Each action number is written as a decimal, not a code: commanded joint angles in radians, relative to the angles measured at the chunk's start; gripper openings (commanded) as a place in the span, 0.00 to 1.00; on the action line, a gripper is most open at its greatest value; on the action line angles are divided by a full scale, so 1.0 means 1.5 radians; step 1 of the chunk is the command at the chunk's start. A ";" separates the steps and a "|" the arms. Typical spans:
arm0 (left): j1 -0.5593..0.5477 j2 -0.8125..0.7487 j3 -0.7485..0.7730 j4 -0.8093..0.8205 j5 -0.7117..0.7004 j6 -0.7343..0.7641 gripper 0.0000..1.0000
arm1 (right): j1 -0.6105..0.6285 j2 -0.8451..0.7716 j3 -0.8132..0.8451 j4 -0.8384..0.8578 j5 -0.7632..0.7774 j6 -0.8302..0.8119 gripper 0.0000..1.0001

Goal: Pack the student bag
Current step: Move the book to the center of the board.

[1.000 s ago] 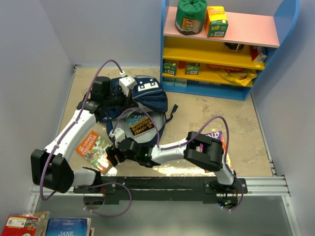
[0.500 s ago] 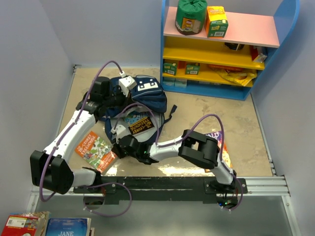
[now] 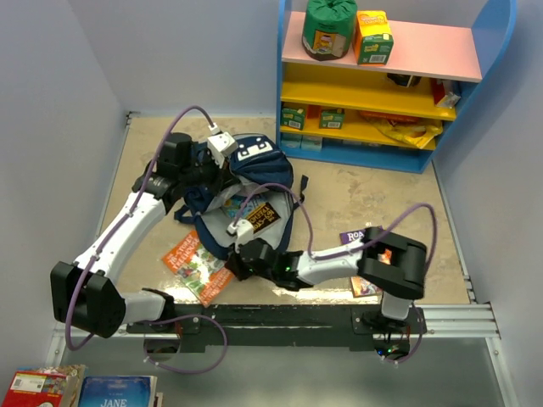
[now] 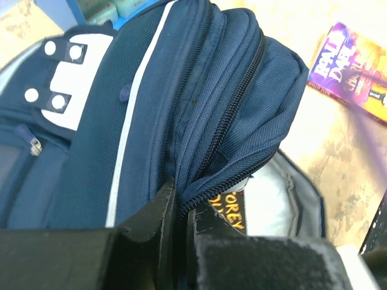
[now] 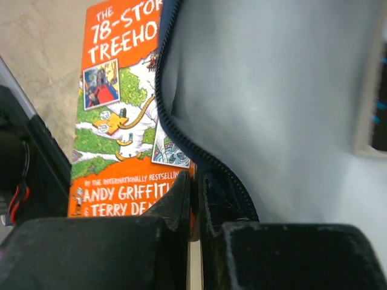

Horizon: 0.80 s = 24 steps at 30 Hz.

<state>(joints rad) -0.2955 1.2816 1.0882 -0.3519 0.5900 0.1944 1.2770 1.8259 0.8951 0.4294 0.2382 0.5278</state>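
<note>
Bag: the student bag (image 3: 259,165) lies left of centre, mouth gaping toward you, near the shelf (image 3: 390,93).
Inside: a dark book (image 3: 261,217) against pale lining.
Your left gripper (image 4: 180,202): clamped on the bag's zip edge.
Your right gripper (image 5: 196,181): pinching an orange book's edge by the bag's near rim.
Room: the orange book (image 3: 198,264) lies just beside that rim; tabletop (image 3: 339,199) runs on your right to the purple book (image 3: 350,240).

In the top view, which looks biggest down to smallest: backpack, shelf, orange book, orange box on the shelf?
1. shelf
2. backpack
3. orange book
4. orange box
The box sits higher up, so it may look bigger than it is.
</note>
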 commanded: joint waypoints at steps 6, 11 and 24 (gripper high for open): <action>0.009 0.015 0.024 0.202 -0.155 -0.024 0.00 | -0.105 -0.301 -0.132 -0.361 0.132 0.111 0.00; 0.011 0.023 0.033 0.210 -0.178 -0.035 0.00 | -0.112 -0.389 -0.136 -0.520 0.141 0.157 0.00; 0.011 0.014 0.019 0.195 -0.140 -0.034 0.00 | -0.069 -0.269 -0.093 -0.453 -0.079 0.006 0.24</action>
<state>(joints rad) -0.3065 1.2900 1.0946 -0.2089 0.4942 0.0982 1.1713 1.3842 0.7097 -0.2325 0.1658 0.6407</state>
